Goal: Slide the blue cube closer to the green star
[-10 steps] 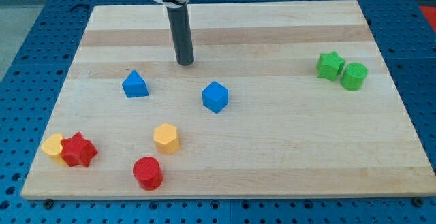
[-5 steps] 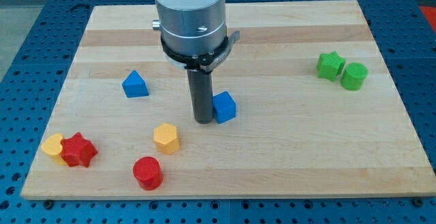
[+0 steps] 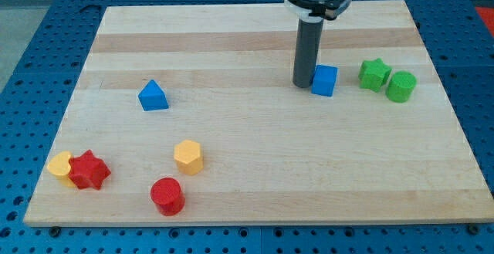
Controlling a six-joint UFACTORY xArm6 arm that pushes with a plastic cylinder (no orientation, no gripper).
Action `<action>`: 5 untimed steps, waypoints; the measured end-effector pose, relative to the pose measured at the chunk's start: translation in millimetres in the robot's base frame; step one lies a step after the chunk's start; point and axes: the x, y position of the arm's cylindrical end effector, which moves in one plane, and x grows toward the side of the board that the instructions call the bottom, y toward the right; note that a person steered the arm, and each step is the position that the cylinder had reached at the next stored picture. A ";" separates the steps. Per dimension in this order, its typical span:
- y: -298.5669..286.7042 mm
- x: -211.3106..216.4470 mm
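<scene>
The blue cube [image 3: 325,80] sits on the wooden board [image 3: 255,169] in the upper right part of the view. My tip [image 3: 302,84] touches the cube's left side. The green star [image 3: 374,75] lies a short gap to the cube's right, with nothing between them.
A green cylinder [image 3: 400,86] touches the star's right side. A blue triangular block [image 3: 153,96] lies at the left. A yellow hexagonal block [image 3: 188,157], a red cylinder [image 3: 167,196], a red star [image 3: 89,170] and a yellow block [image 3: 60,165] lie at the lower left.
My tip moved across to the blue cube's left side, then pushed it right and toward the view's top, close to the green star. The other blocks have not moved.
</scene>
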 end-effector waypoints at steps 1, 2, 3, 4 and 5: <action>9.6 0.0; 21.5 0.0; 22.6 0.0; 24.8 0.0; 23.5 2.5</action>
